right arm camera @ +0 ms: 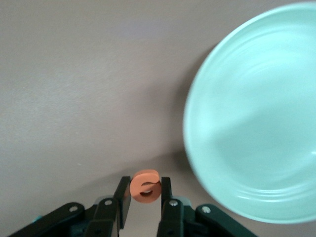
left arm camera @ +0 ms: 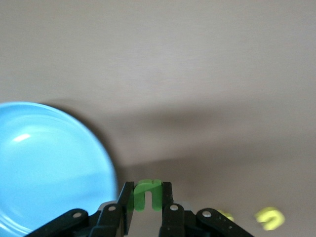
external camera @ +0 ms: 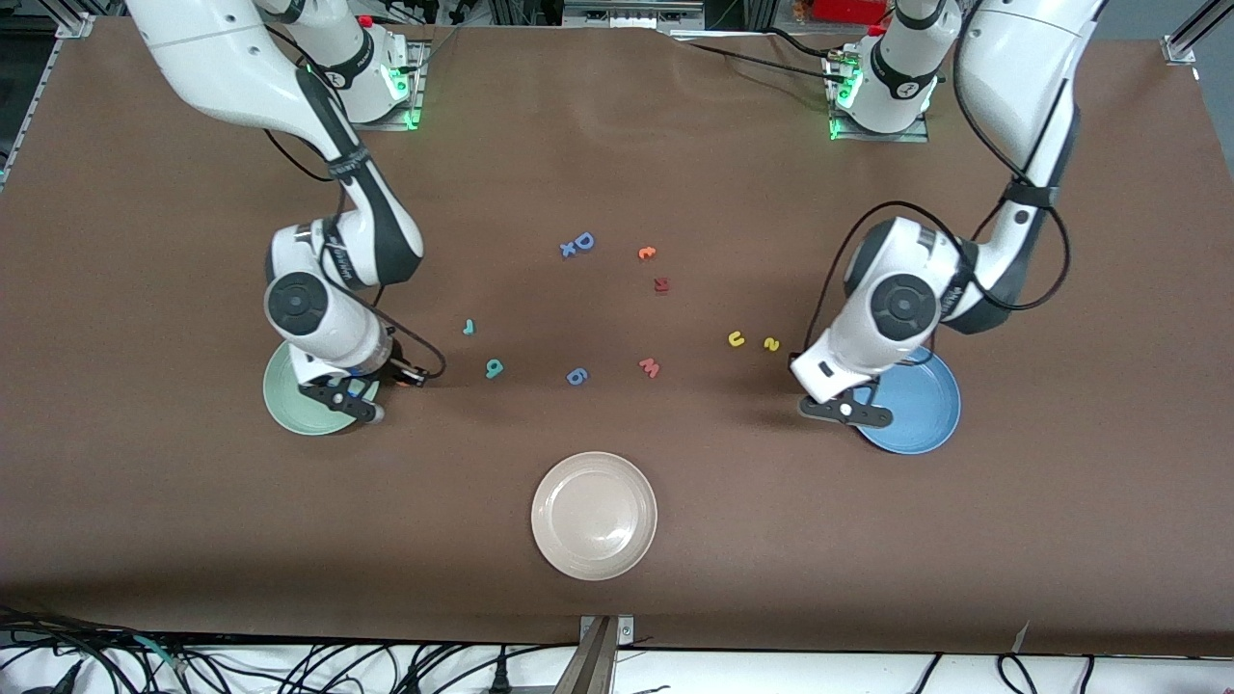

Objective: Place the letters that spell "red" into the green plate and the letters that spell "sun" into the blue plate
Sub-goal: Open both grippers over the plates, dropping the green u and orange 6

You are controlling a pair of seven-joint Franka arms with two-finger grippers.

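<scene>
Front view looks down high across the table (external camera: pixel 617 145); wrist views hover close, seemingly sharing its plates.

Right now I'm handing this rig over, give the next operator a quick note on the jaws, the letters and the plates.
Left gripper: jaws shut on the green n, up over the table at the blue plate's rim.
Right gripper: jaws shut on the orange e, up beside the green plate.
Nothing shows in either plate; the arms hide part of each in the front view.
Still on the table: yellow u and yellow s near the blue plate; teal r and teal d near the green plate.
Left to do: drop n and e, then move those four.
</scene>
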